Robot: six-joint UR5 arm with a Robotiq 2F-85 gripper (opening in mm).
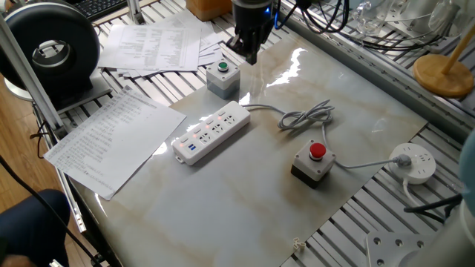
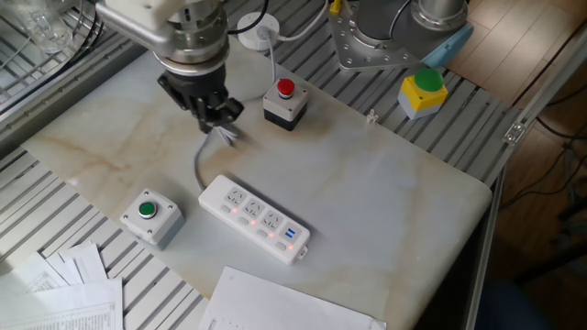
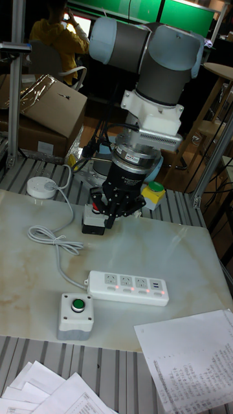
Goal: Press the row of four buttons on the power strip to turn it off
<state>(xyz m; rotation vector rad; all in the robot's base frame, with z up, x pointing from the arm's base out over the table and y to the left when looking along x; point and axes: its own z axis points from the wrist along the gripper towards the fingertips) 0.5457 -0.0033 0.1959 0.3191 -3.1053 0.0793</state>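
Note:
The white power strip (image 1: 213, 132) (image 2: 255, 218) (image 3: 128, 285) lies flat in the middle of the marble board, blue USB ports at one end. Its four buttons (image 1: 203, 124) (image 2: 256, 225) (image 3: 129, 290) run along one long edge, each with a red glow. My gripper (image 1: 249, 53) (image 2: 218, 114) (image 3: 107, 218) hangs above the board beyond the strip, near its cord (image 2: 213, 139) end, well clear of the buttons. Its fingertips are shut on nothing.
A grey box with a green button (image 1: 223, 76) (image 2: 149, 216) stands near the strip's cord end. A grey box with a red mushroom button (image 1: 313, 161) (image 2: 283, 103) and a round white socket puck (image 1: 415, 162) lie further off. Paper sheets (image 1: 111, 137) cover the board's edge.

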